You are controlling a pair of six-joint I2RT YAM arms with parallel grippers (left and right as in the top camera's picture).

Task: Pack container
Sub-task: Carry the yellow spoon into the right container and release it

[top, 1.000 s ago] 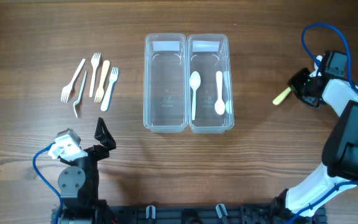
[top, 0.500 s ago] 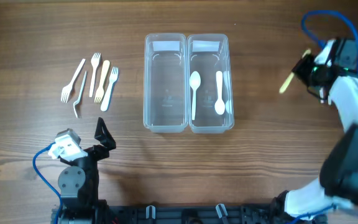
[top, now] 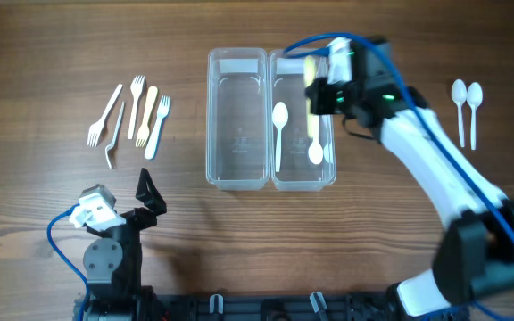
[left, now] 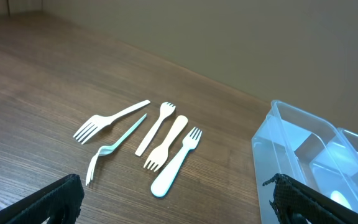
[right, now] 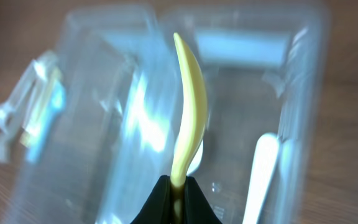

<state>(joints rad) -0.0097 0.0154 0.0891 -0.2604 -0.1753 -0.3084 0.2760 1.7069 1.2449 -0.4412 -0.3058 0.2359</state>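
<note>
On wooden table (top: 43, 53), near beige wall (left: 260, 37): containers (top: 268, 116).

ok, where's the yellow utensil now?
The yellow utensil is right of centre overhead, held by the right gripper over the far end of the right-hand container.

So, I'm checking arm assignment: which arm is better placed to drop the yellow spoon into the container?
Right. The right gripper holds the yellow spoon over the right container; the left gripper sits open by the forks, holding nothing.
</note>
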